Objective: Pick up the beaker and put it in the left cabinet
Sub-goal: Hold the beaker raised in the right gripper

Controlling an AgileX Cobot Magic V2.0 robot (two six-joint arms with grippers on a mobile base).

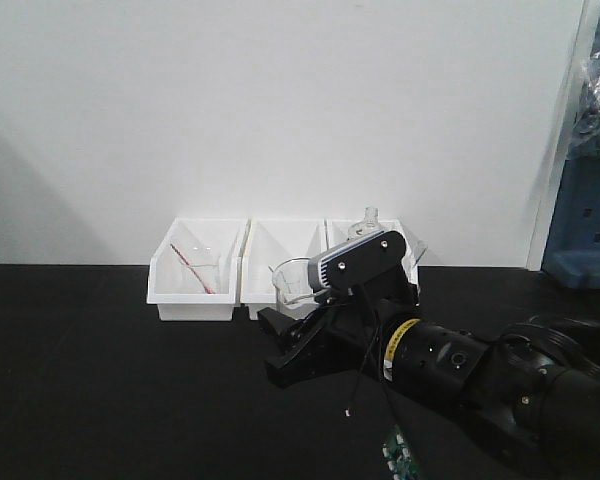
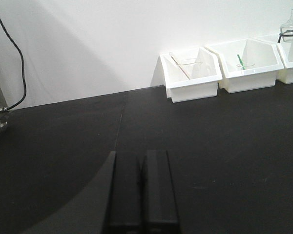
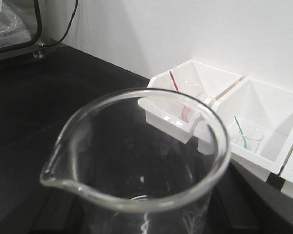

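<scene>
**Beaker** (image 3: 136, 165): clear glass with a pouring lip. It filled the lower half of the right wrist view, and its base was cropped by the bottom edge. In the front view it stood upright just before the middle bin (image 1: 280, 250), rising straight out of the right end effector (image 1: 271, 347).

**Right end effector**: dark and blurred. As far as the front view showed, it was pinching the beaker low on its body. In the wrist view the fingers showed as dark blurs on both sides of the glass.

**Left end effector** (image 2: 141, 161): two dark fingers pressed together with nothing between them, low over the table (image 2: 224, 146). Their roots were cut off by the frame edge.

**Bins**: three, white, in a row touching the wall (image 1: 280, 100).
- The left bin (image 1: 193, 297) held a red-rod beaker (image 1: 202, 268).
- The middle bin held a green-rod beaker (image 3: 252, 137), which the arm masked in the front view.
- The right bin (image 2: 290, 73) was cropped at the frame edge and carried a flask (image 2: 292, 24) on a black tripod.

**Grey metal structure** (image 3: 19, 48): cropped by the upper-left corner of the right wrist view. Its identity could not be told.

**Room**: a broad dark stretch of table lay between the left end effector and the bins, and another lay left of the right arm. The far edge was closed by the wall and the bin fronts.
</scene>
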